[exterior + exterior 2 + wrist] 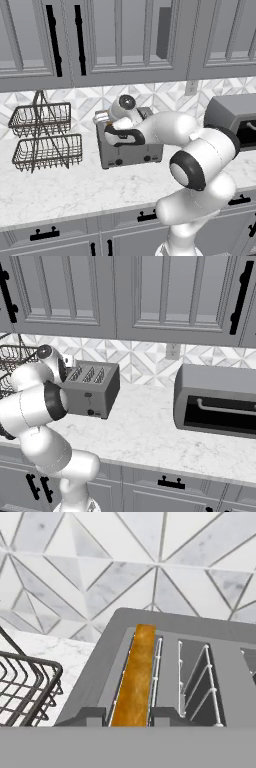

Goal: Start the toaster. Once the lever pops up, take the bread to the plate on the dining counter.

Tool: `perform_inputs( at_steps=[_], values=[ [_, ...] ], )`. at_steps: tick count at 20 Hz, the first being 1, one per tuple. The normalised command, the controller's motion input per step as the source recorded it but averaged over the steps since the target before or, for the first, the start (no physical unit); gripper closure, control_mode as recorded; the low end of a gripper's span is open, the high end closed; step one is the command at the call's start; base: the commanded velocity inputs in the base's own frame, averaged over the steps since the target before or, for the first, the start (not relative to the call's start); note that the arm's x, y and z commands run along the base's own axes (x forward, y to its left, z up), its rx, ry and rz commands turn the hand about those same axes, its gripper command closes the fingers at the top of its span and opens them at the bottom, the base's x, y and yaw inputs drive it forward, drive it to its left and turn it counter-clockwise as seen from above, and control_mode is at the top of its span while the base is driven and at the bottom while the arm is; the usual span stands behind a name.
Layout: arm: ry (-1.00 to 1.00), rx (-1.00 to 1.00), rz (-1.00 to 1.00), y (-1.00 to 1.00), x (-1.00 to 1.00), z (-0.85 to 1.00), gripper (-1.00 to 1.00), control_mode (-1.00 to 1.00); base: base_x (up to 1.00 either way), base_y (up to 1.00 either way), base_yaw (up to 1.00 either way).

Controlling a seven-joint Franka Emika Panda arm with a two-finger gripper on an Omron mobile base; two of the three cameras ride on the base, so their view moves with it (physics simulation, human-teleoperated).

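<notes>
Straddling the bread [134, 677], which stands edge-up in the outermost slot of the toaster [92, 387] on the worktop, the gripper [128, 716] has its fingertips part-closed against the slice, apparently gripping to lift it plateward.

No writing, label, brand, number or sign can be read anywhere. The front of the toaster [90, 388] is plain grey metal with unmarked levers and knobs, the larger dark-grey appliance [217, 401] bears no lettering, and the cabinet doors [125, 296], the patterned wall tiles [125, 567] and the marble worktop [65, 190] are bare of any marks.
</notes>
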Motion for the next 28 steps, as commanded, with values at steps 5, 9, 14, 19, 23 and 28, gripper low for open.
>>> perform_inputs(
  at_steps=[5, 9, 14, 19, 23, 28],
  values=[
    [0.0, 0.0, 0.0, 0.0, -0.14, 0.45, 1.0, -1.0, 0.0, 0.0, 0.0],
    [0.0, 0.0, 0.0, 0.0, -0.27, 0.36, 1.0, -1.0, 0.0, 0.0, 0.0],
    [0.0, 0.0, 0.0, 0.0, -0.34, 0.43, 1.0, -1.0, 0.0, 0.0, 0.0],
    [0.0, 0.0, 0.0, 0.0, -0.22, 0.47, 1.0, -1.0, 0.0, 0.0, 0.0],
    [0.0, 0.0, 0.0, 0.0, -0.35, 0.29, 1.0, -1.0, 0.0, 0.0, 0.0],
    [0.0, 0.0, 0.0, 0.0, -0.57, 0.21, 1.0, -1.0, 0.0, 0.0, 0.0]
  ],
)
